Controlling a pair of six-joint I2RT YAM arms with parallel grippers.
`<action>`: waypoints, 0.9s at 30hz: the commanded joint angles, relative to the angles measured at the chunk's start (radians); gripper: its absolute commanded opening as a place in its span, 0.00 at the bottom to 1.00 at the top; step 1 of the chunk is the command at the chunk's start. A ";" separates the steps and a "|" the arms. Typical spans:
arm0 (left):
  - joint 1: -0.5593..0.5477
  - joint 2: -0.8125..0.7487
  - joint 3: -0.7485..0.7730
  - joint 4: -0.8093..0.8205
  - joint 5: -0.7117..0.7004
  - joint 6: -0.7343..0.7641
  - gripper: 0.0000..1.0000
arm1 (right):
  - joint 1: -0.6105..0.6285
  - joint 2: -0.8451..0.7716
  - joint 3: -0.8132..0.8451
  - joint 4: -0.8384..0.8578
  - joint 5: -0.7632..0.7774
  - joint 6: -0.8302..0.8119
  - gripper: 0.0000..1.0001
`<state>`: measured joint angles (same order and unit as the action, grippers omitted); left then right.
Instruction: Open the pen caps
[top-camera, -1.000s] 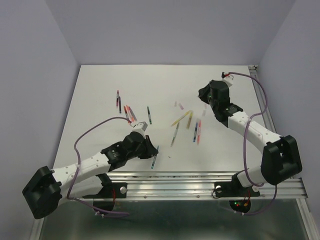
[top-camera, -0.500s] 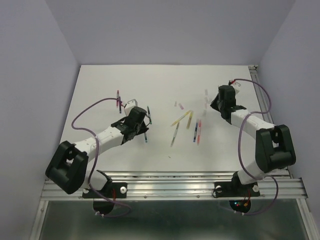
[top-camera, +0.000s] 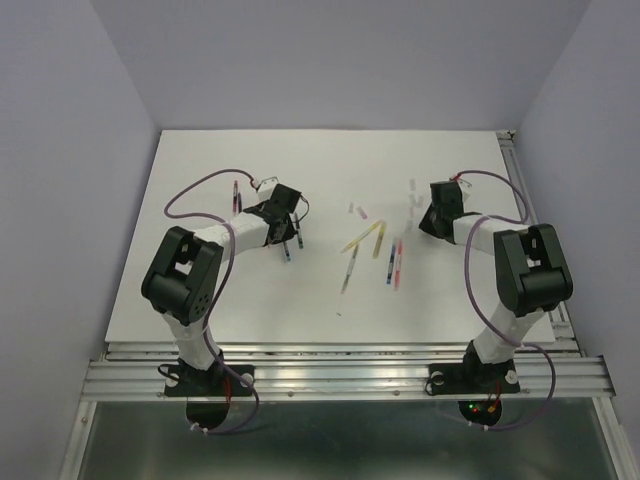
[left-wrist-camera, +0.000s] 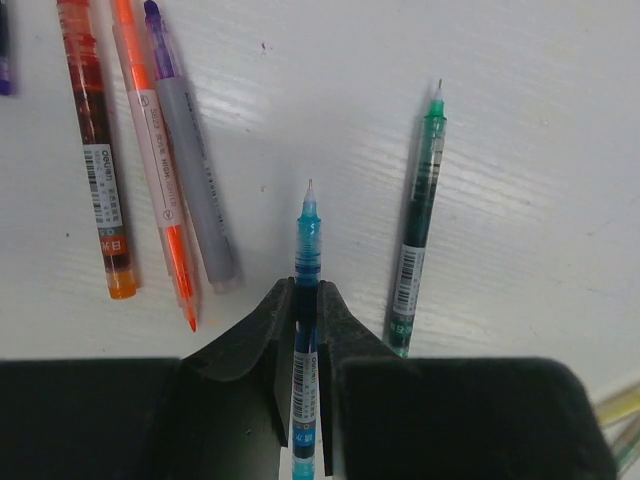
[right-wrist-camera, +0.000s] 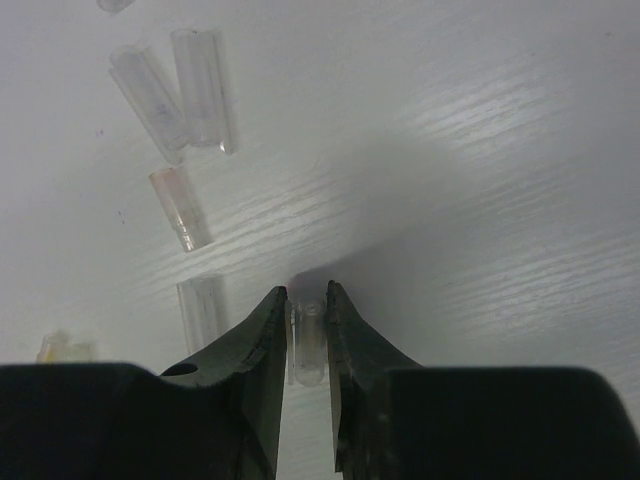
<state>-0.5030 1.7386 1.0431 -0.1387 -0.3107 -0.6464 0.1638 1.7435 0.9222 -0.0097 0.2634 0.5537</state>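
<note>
My left gripper (left-wrist-camera: 305, 300) is clamped on the teal pen (left-wrist-camera: 309, 225) at the barrel, with the bare nib pointing away and no cap on it. My right gripper (right-wrist-camera: 305, 305) is slightly open around a clear cap (right-wrist-camera: 306, 345), low over the table (right-wrist-camera: 480, 150).

Loose caps (right-wrist-camera: 203, 88) lie ahead of it, toward the left of the wrist view. One is a pinkish cap (right-wrist-camera: 180, 208) (the top two may touch, cannot tell).

Right of the teal pen lies a green pen (left-wrist-camera: 420, 220), nib also bare. To its left are a grey pen (left-wrist-camera: 190, 170), an orange pen (left-wrist-camera: 160, 190) and a red pen (left-wrist-camera: 98, 170), side by side. In the top view more pens (top-camera: 390, 262) sit in a loose bunch between the arms, too small to tell if they are capped.

Handling, my guess:
- **Caps:** light, hard, slick, thin-walled. They roll and can squirt out of a pinch, so take one across its middle, not at the open rim, with modest squeeze.
- **Pens:** stiff, light, smooth. Hold mid-barrel and pull the cap straight along the axis.
- **Nib:** looks fragile, so keep it off the table
</note>
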 joint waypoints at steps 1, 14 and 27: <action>0.007 0.025 0.060 -0.053 -0.038 0.025 0.08 | -0.006 0.010 0.063 -0.019 0.002 -0.011 0.25; 0.003 -0.086 0.034 -0.064 0.018 0.034 0.59 | -0.006 -0.096 0.017 -0.026 -0.059 -0.015 0.55; -0.302 -0.241 -0.051 0.034 0.165 0.113 0.98 | -0.007 -0.615 -0.250 -0.191 -0.062 0.057 1.00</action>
<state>-0.7315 1.4933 1.0317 -0.1585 -0.2195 -0.5819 0.1638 1.2854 0.7902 -0.1154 0.2119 0.5774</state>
